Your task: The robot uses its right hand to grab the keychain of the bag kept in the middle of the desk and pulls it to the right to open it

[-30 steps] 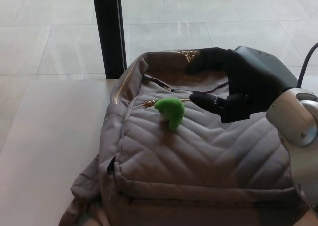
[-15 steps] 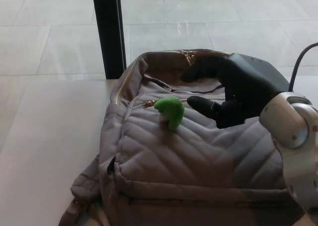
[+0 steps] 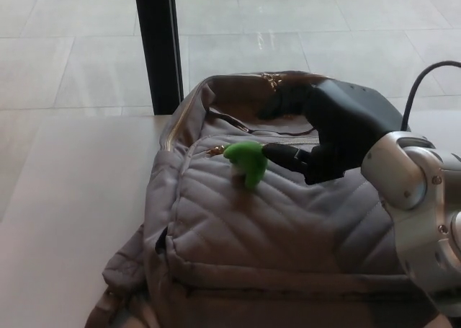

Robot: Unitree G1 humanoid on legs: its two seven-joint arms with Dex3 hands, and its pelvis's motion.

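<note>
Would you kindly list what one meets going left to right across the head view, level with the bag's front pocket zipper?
Bare desk → grey quilted backpack → green keychain → right hand → silver wrist joint.

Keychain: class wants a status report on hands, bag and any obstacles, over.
Right hand open, fingers beside green keychain, no grip yet. Left hand not in view. Bag front zip shut. Nothing in the way.
</note>
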